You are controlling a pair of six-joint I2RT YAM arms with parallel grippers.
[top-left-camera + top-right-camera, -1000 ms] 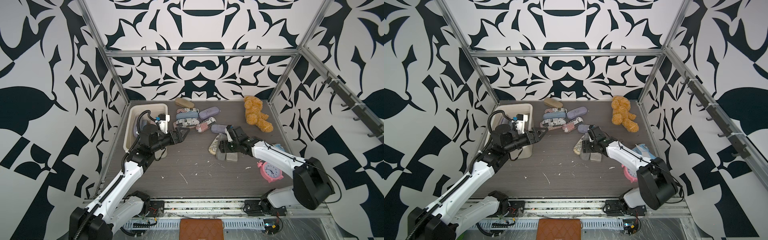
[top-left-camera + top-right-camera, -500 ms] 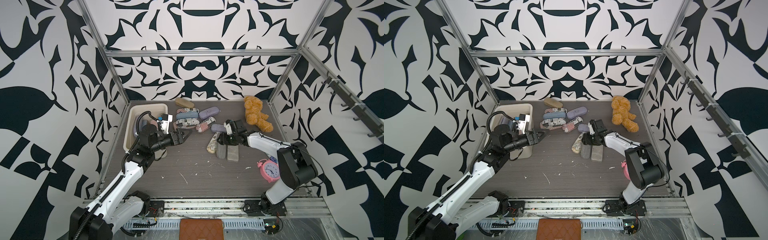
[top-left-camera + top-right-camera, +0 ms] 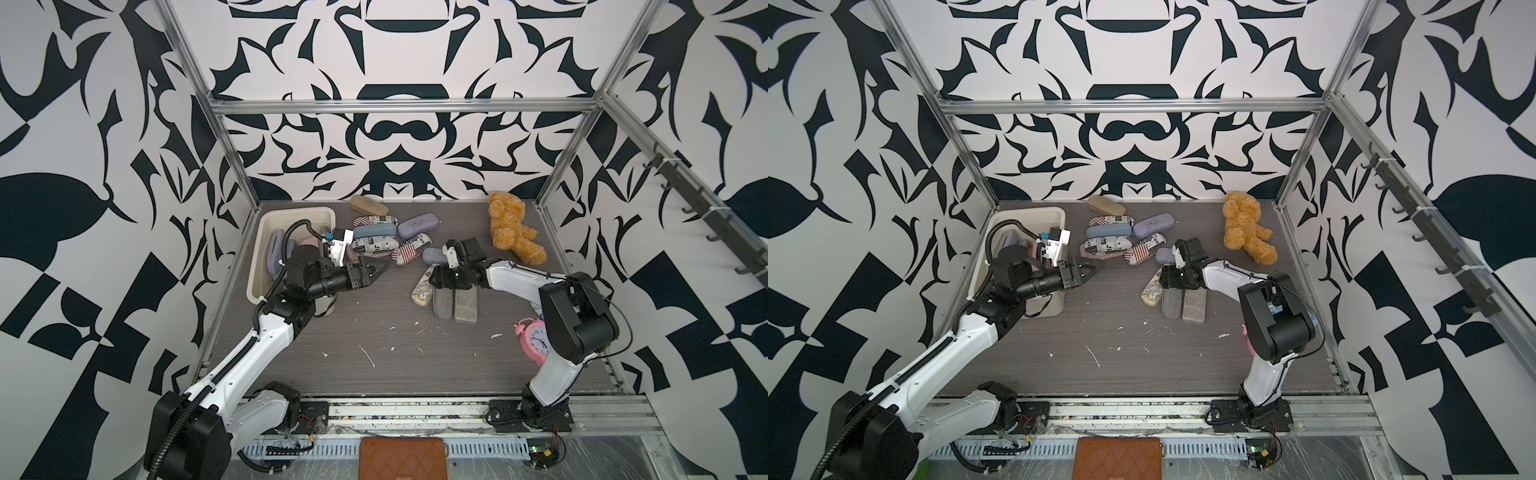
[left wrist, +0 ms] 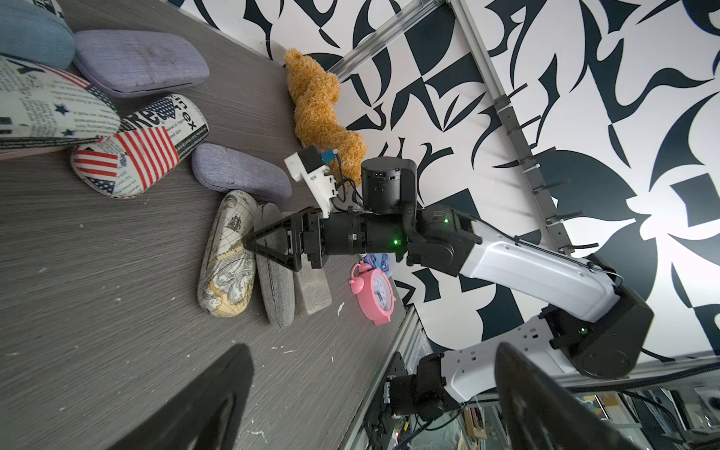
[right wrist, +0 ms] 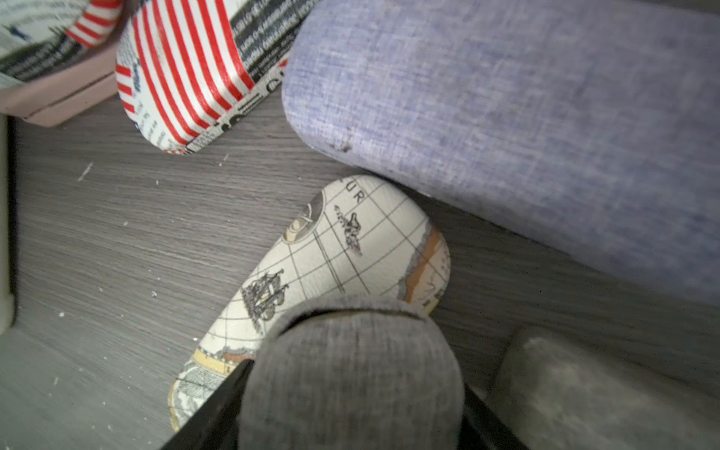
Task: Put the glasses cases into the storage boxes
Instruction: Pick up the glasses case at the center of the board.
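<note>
Right end effector (image 3: 437, 279): the jaws are being pressed against both flanks of the grey case (image 3: 442, 304) at its far end. The case is being carried by the bench (image 3: 374, 345), long axis near-to-far, touching the map case (image 3: 421, 287). The tub (image 3: 291, 212) is sited well to the left. The left end effector (image 3: 376, 271), jaws apart and empty, is being held nearer the tub.

Bright even light, soft shadows; close-up grey case (image 5: 350, 374) blurred.

The grey wood-grain tabletop (image 3: 374, 332) carries the cream storage box (image 3: 295, 216), scattered glasses cases (image 3: 417, 225), a teddy bear (image 3: 509, 226) and a pink alarm clock (image 3: 532, 338).
</note>
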